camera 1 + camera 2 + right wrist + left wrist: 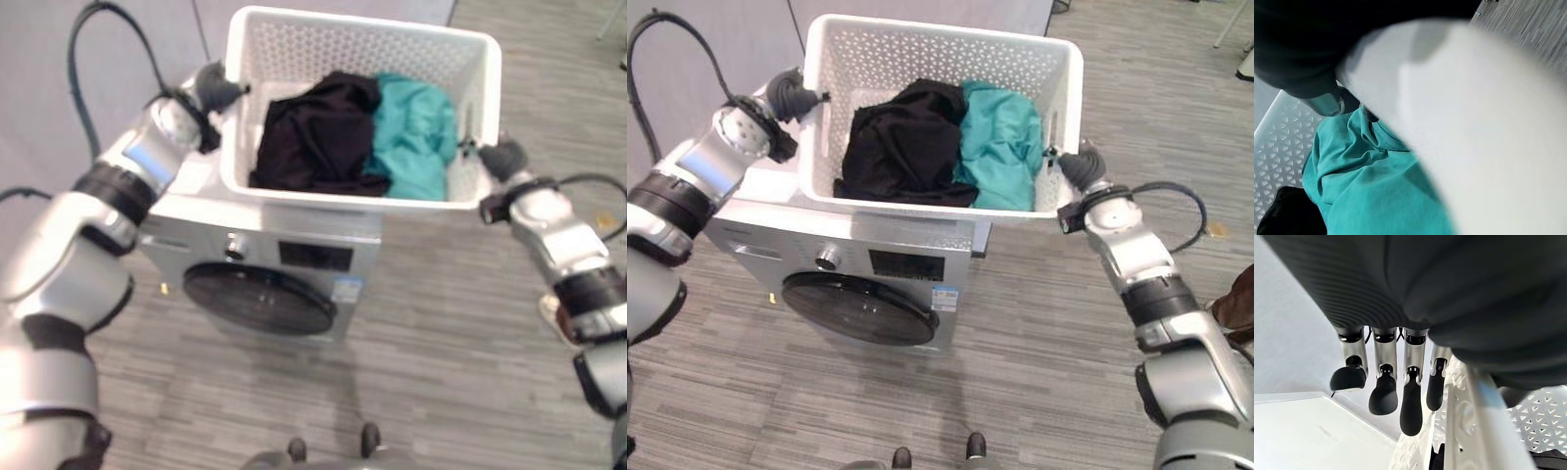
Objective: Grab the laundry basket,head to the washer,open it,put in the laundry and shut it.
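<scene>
A white perforated laundry basket (362,24) sits at the level of the washer's white top (1303,431), holding a black garment (313,127) and a teal garment (416,132). My left hand (211,88) grips the basket's left rim: its fingers (1383,391) hang down outside the wall (1469,421), with the thumb on the inner side. My right hand (502,157) is curled over the right rim (1488,122), a finger (1327,104) reaching inside above the teal cloth (1366,181). The silver front-loading washer (294,250) stands below, its round dark door (260,299) closed.
A grey wall (39,78) runs behind and to the left of the washer. Grey wood-pattern floor (441,372) spreads out in front of the machine and to its right.
</scene>
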`<state>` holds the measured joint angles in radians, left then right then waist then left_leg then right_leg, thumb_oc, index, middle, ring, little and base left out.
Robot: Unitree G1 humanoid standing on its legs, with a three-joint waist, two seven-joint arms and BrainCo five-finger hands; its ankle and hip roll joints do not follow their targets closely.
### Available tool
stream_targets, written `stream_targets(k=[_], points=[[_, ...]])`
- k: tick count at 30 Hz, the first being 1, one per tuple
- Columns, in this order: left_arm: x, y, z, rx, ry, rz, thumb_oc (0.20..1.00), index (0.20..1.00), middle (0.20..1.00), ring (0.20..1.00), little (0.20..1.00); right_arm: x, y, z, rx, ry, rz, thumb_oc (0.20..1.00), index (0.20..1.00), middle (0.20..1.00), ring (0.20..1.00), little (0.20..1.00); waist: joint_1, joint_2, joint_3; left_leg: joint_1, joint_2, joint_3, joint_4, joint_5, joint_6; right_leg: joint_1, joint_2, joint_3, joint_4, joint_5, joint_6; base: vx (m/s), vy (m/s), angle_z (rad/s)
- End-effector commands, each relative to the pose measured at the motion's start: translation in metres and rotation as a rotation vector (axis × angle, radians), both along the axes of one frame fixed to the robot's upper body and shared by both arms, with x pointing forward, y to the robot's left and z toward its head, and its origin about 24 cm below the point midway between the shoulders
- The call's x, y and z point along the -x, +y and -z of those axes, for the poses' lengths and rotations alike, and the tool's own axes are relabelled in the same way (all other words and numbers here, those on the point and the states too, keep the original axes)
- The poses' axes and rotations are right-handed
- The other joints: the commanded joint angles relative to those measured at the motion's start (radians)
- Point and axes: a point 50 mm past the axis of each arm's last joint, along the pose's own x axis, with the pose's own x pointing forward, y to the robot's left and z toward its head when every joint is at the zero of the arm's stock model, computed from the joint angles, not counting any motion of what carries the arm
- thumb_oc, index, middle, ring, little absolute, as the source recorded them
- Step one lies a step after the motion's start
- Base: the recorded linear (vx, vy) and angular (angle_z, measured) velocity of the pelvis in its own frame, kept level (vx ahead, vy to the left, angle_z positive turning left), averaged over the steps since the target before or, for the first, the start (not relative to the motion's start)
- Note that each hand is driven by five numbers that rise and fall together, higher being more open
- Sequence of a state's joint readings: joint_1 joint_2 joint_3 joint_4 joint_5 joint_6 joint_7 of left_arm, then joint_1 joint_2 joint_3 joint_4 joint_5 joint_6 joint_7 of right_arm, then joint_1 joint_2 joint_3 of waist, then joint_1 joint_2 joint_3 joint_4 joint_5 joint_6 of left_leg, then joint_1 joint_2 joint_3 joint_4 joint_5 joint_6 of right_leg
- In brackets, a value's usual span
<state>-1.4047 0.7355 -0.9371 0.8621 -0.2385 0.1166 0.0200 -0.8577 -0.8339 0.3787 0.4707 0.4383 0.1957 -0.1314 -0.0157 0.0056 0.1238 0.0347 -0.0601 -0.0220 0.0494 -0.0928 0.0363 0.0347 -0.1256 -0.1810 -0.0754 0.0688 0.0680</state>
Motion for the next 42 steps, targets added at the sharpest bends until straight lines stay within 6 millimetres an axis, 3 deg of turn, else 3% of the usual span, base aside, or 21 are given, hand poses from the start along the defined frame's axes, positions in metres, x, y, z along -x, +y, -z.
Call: stream_targets(k=[1, 5, 13, 16, 19, 24, 29, 30, 31, 32, 33, 36, 37, 42], points=[[0.007, -0.042, -0.075, -0.065, -0.219, 0.090, 0.200, 0.200, 0.200, 0.200, 0.200, -0.005, 0.024, -0.054, -0.016, -0.195, -0.105, 0.200, 0.200, 0.200, 0.200, 0.200, 0.040, 0.028, -0.031, -0.006, 0.084, 0.047, -0.038, 0.055, -0.034, -0.005, -0.055, -0.017, 0.132, -0.061, 0.098, 0.06, 0.040, 0.00], [0.009, -0.033, -0.091, -0.056, -0.248, 0.042, 0.200, 0.200, 0.200, 0.200, 0.200, -0.017, 0.027, -0.050, 0.000, -0.122, -0.089, 0.200, 0.200, 0.200, 0.200, 0.200, 0.042, 0.028, -0.019, -0.026, 0.079, 0.057, -0.029, 0.052, -0.031, -0.023, -0.063, -0.008, 0.122, -0.045, 0.103, 0.03, 0.041, -0.03], [0.016, -0.024, -0.122, -0.134, -0.299, -0.057, 0.200, 0.200, 0.200, 0.200, 0.200, -0.033, 0.034, -0.074, 0.044, -0.093, -0.055, 0.200, 0.200, 0.200, 0.200, 0.200, 0.041, 0.024, 0.012, -0.094, 0.077, 0.069, -0.007, 0.056, -0.035, -0.069, -0.071, -0.002, 0.104, -0.022, 0.108, -0.03, 0.009, -0.02], [0.021, -0.012, -0.136, -0.120, -0.321, -0.110, 0.200, 0.200, 0.200, 0.200, 0.200, -0.040, 0.042, -0.085, 0.056, -0.079, -0.048, 0.200, 0.200, 0.200, 0.200, 0.200, 0.043, 0.024, 0.028, -0.128, 0.078, 0.075, -0.001, 0.063, -0.037, -0.098, -0.077, 0.004, 0.099, -0.007, 0.112, -0.07, 0.003, -0.08], [0.035, 0.001, -0.165, -0.105, -0.389, -0.175, 0.200, 0.200, 0.200, 0.200, 0.200, -0.046, 0.055, -0.094, 0.037, -0.062, -0.052, 0.200, 0.200, 0.200, 0.200, 0.200, 0.046, 0.027, 0.060, -0.189, 0.077, 0.079, 0.018, 0.076, -0.042, -0.147, -0.081, 0.012, 0.101, 0.009, 0.112, -0.07, -0.003, -0.10], [0.040, 0.006, -0.172, -0.106, -0.391, -0.202, 0.200, 0.200, 0.200, 0.200, 0.200, -0.050, 0.061, -0.100, -0.003, -0.041, -0.045, 0.200, 0.200, 0.200, 0.200, 0.200, 0.052, 0.035, 0.092, -0.240, 0.075, 0.077, 0.036, 0.086, -0.046, -0.184, -0.086, 0.016, 0.099, 0.029, 0.114, -0.06, -0.002, 0.03], [0.043, -0.001, -0.180, -0.104, -0.409, -0.200, 0.200, 0.200, 0.200, 0.200, 0.200, -0.051, 0.062, -0.104, -0.057, -0.022, -0.024, 0.200, 0.200, 0.200, 0.200, 0.200, 0.058, 0.039, 0.120, -0.295, 0.071, 0.069, 0.049, 0.099, -0.053, -0.215, -0.085, 0.017, 0.091, 0.037, 0.111, -0.08, -0.014, 0.10], [0.043, -0.002, -0.181, -0.096, -0.411, -0.200, 0.319, 0.319, 0.319, 0.319, 0.319, -0.052, 0.063, -0.102, -0.078, -0.013, -0.022, 0.200, 0.200, 0.200, 0.200, 0.200, 0.060, 0.039, 0.124, -0.300, 0.072, 0.068, 0.050, 0.101, -0.053, -0.220, -0.084, 0.017, 0.091, 0.037, 0.111, -0.04, -0.018, 0.10], [0.044, -0.004, -0.184, -0.080, -0.423, -0.198, 0.906, 0.906, 0.906, 0.906, 0.906, -0.053, 0.064, -0.100, -0.105, -0.002, -0.021, 0.200, 0.200, 0.200, 0.200, 0.200, 0.063, 0.038, 0.132, -0.314, 0.071, 0.064, 0.054, 0.103, -0.055, -0.227, -0.083, 0.015, 0.087, 0.040, 0.110, -0.04, -0.018, 0.09], [0.044, -0.004, -0.184, -0.080, -0.423, -0.198, 0.906, 0.906, 0.906, 0.906, 0.906, -0.053, 0.064, -0.100, -0.105, -0.002, -0.021, 0.200, 0.200, 0.200, 0.200, 0.200, 0.063, 0.038, 0.132, -0.314, 0.071, 0.064, 0.055, 0.103, -0.055, -0.228, -0.082, 0.015, 0.087, 0.040, 0.110, -0.04, -0.014, 0.10], [0.045, -0.004, -0.185, -0.076, -0.426, -0.200, 1.000, 1.000, 1.000, 1.000, 1.000, -0.053, 0.064, -0.100, -0.115, 0.003, -0.018, 0.200, 0.200, 0.200, 0.200, 0.200, 0.064, 0.037, 0.134, -0.319, 0.071, 0.062, 0.055, 0.104, -0.055, -0.231, -0.082, 0.016, 0.086, 0.041, 0.108, -0.02, -0.014, 0.08], [0.047, -0.003, -0.188, -0.053, -0.437, -0.209, 1.000, 1.000, 1.000, 1.000, 1.000, -0.054, 0.066, -0.100, -0.135, 0.012, -0.015, 0.200, 0.200, 0.200, 0.200, 0.200, 0.064, 0.033, 0.148, -0.338, 0.071, 0.061, 0.062, 0.108, -0.058, -0.247, -0.080, 0.015, 0.085, 0.044, 0.106, -0.04, -0.014, 0.06], [0.046, -0.004, -0.187, -0.043, -0.438, -0.205, 1.000, 1.000, 1.000, 1.000, 1.000, -0.054, 0.064, -0.100, -0.148, 0.016, -0.004, 1.000, 1.000, 1.000, 1.000, 1.000, 0.063, 0.032, 0.152, -0.343, 0.072, 0.059, 0.060, 0.110, -0.059, -0.249, -0.079, 0.014, 0.083, 0.045, 0.105, -0.03, -0.004, 0.04], [0.048, -0.013, -0.192, -0.028, -0.465, -0.185, 1.000, 1.000, 1.000, 1.000, 1.000, -0.054, 0.066, -0.101, -0.153, 0.016, 0.000, 1.000, 1.000, 1.000, 1.000, 1.000, 0.059, 0.026, 0.159, -0.352, 0.073, 0.057, 0.062, 0.111, -0.060, -0.257, -0.075, 0.015, 0.083, 0.046, 0.102, -0.01, -0.007, 0.02]])
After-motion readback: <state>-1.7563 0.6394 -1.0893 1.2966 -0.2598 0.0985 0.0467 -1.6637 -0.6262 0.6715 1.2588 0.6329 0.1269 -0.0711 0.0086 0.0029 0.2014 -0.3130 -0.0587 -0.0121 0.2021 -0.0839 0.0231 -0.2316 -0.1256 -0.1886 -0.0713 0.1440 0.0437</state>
